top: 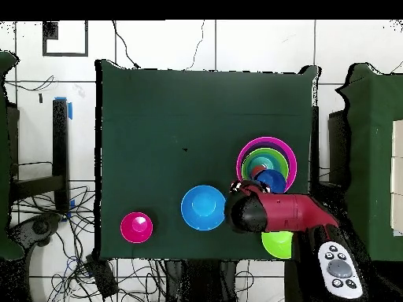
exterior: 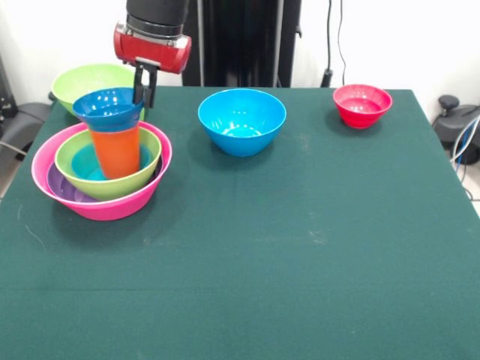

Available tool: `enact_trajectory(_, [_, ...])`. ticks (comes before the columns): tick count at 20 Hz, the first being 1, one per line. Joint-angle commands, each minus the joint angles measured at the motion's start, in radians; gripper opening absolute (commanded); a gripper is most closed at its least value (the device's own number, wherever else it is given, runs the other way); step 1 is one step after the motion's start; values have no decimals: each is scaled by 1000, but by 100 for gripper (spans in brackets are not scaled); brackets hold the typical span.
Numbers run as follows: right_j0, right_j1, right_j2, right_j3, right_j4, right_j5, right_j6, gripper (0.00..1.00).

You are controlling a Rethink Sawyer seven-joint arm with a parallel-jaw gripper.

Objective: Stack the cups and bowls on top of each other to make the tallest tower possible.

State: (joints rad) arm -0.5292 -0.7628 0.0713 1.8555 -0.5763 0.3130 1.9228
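At the table's left stands the tower: a wide pink bowl (exterior: 105, 207) holds a purple bowl (exterior: 61, 187), a lime green bowl (exterior: 112, 182) and a blue bowl (exterior: 91, 169). An orange cup (exterior: 118, 152) rises from the middle, and a small blue bowl (exterior: 107, 109) sits on it. My gripper (exterior: 144, 91) comes down at that bowl's right rim, shut on the rim. In the overhead view the tower (top: 268, 163) is right of centre, and my red arm (top: 287, 211) covers its lower edge.
A large blue bowl (exterior: 241, 120) (top: 203, 208) sits mid-table toward the back. A small red bowl (exterior: 362, 105) (top: 135, 227) is at the back right. A second lime green bowl (exterior: 90, 79) (top: 275, 244) stands behind the tower, near the table's corner.
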Motion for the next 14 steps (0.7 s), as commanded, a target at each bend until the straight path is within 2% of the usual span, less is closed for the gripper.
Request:
enact_trajectory(1, [5, 40, 154, 27, -22, 79, -100, 0])
enact_trajectory(14, [-4, 32, 166, 24, -41, 87, -101, 0])
